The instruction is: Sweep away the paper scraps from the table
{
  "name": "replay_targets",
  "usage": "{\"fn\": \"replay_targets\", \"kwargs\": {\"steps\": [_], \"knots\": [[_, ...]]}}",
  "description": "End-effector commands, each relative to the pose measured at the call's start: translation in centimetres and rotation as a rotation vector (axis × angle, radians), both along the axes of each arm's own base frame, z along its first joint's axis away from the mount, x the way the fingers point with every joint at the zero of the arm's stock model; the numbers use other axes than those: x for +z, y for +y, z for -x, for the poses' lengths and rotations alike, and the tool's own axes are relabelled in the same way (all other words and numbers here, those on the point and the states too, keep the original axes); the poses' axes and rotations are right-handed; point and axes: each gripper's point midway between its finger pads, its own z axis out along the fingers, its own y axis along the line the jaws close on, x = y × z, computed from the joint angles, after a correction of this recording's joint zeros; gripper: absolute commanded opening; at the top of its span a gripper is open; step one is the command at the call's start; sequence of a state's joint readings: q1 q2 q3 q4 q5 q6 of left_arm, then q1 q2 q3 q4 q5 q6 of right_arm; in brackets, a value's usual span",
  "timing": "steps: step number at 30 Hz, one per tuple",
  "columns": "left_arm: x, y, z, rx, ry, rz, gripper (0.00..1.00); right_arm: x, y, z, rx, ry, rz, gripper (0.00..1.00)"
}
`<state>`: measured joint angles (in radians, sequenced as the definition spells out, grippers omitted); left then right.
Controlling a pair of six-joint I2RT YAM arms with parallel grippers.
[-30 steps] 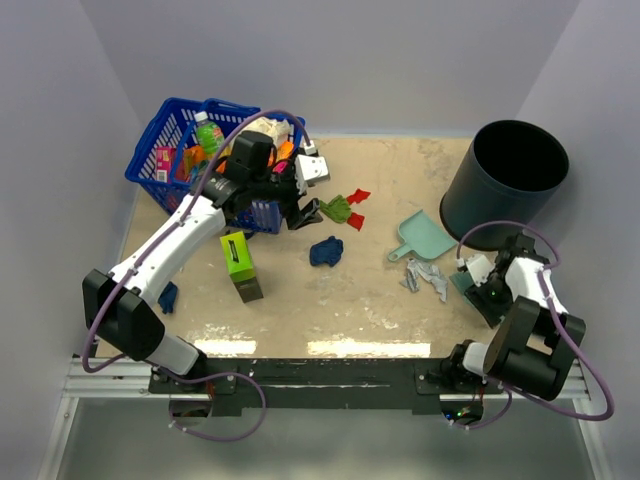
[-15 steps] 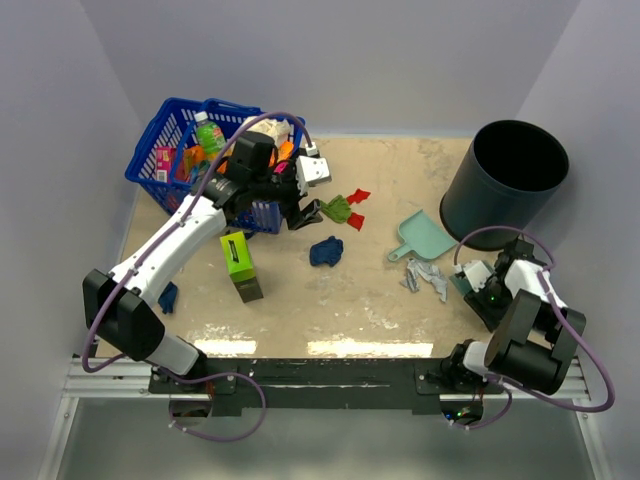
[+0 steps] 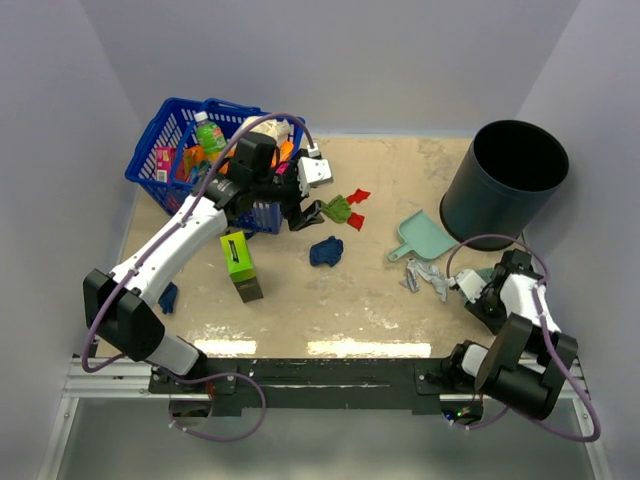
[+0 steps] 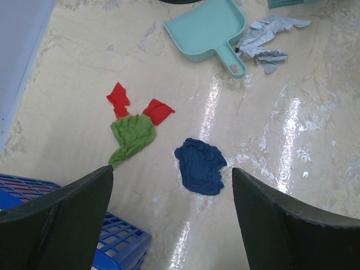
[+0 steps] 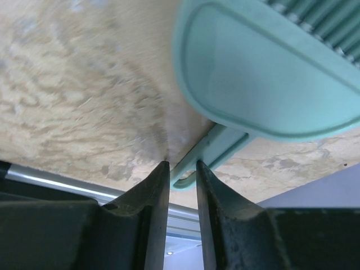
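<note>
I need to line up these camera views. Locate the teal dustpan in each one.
Top external: teal dustpan right of centre, near the black bin.
Left wrist: along the top edge, handle pointing down.
Right wrist: not in it.
Shared landmark: whitish-grey paper scrap beside its handle.

Beige speckled table (image 3: 380, 300): blue, red and green cloths and grey paper scraps (image 4: 199, 166) are scattered mid-surface. A teal dustpan (image 3: 424, 236) is laid beside the black bin (image 3: 503, 182). Blue basket (image 3: 165, 135) and green-and-black box (image 3: 240, 264) are seen left.
</note>
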<state>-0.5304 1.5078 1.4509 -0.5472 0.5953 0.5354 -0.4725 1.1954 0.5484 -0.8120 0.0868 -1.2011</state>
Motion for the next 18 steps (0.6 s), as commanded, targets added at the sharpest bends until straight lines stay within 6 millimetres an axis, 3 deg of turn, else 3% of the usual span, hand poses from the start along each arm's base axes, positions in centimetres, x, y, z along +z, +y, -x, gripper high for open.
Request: {"fn": "replay_targets", "kwargs": {"steps": [1,9,13,14,18], "knots": [[1.5,-0.6,0.2,-0.027,-0.040,0.032,0.90,0.1,0.3,1.5,0.166,0.032,0.011,0.25],[0.5,-0.8,0.1,-0.009,0.000,0.040,0.90,0.9,1.0,0.8,0.302,-0.033,0.007,0.22],[-0.1,-0.7,-0.3,0.033,0.021,0.044,0.90,1.8,1.2,-0.1,0.253,-0.084,-0.013,0.30],[0.0,-0.6,-0.4,0.051,0.029,0.049,0.91,2.5,1.5,-0.6,0.225,-0.108,-0.030,0.36],[2.3,-0.2,-2.6,0.218,0.029,0.119,0.97,4.2,2.4,-1.6,0.200,-0.183,-0.075,0.53]]}}
